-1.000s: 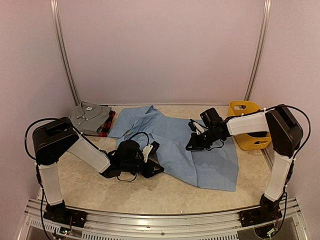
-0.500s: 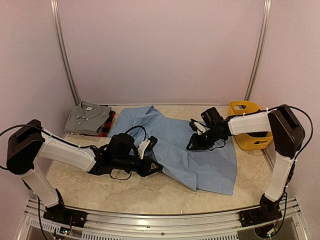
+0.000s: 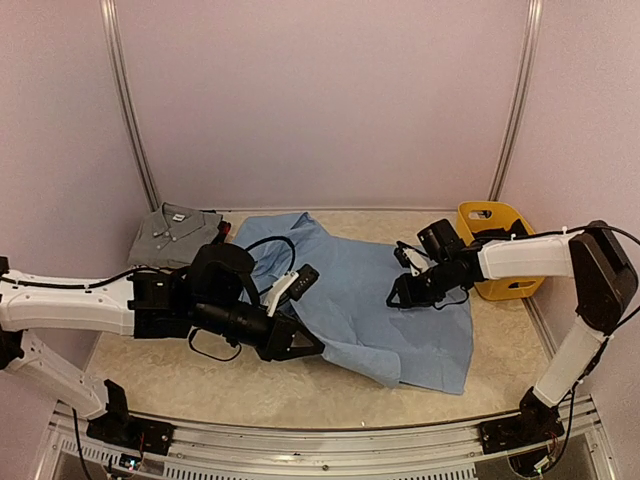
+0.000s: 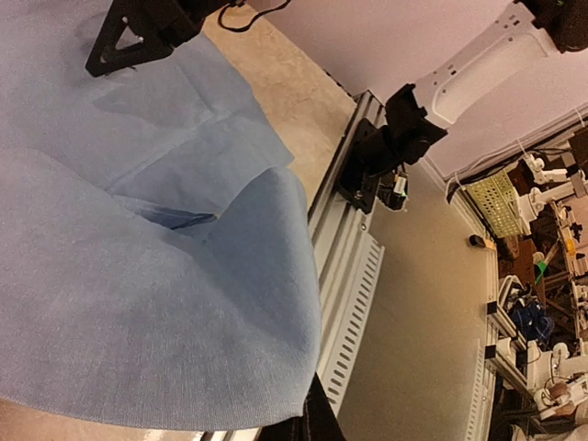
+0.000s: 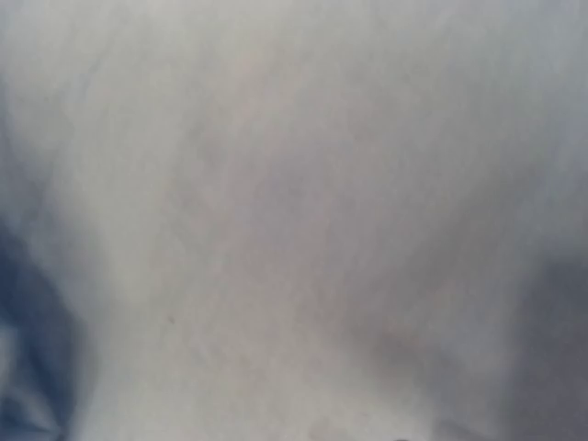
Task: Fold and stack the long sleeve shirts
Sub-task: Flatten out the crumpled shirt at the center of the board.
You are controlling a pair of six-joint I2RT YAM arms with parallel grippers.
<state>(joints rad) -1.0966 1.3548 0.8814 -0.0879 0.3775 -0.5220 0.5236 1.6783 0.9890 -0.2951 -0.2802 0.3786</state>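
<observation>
The light blue shirt [image 3: 385, 300] lies spread over the middle of the table. My left gripper [image 3: 303, 343] is shut on its near left part and holds a fold of cloth lifted above the table. In the left wrist view the blue cloth [image 4: 138, 303] drapes over the jaws, and only a dark finger [image 4: 317, 424] shows. My right gripper [image 3: 402, 297] sits low on the shirt's far right part, jaws part open on the cloth. It also shows in the left wrist view [image 4: 129, 41]. The right wrist view is filled with blurred pale cloth [image 5: 294, 220]. The grey shirt [image 3: 172, 232] lies folded at the back left. The plaid shirt is mostly hidden.
A yellow plastic basket [image 3: 478, 213] stands at the back right, just behind my right forearm. Pink walls close in the table on three sides. A metal rail [image 3: 320, 445] runs along the near edge.
My left arm has risen, lifting the blue cloth fold higher above the table. My right gripper has shifted a little right and nearer. The shirt has bunched narrower.
</observation>
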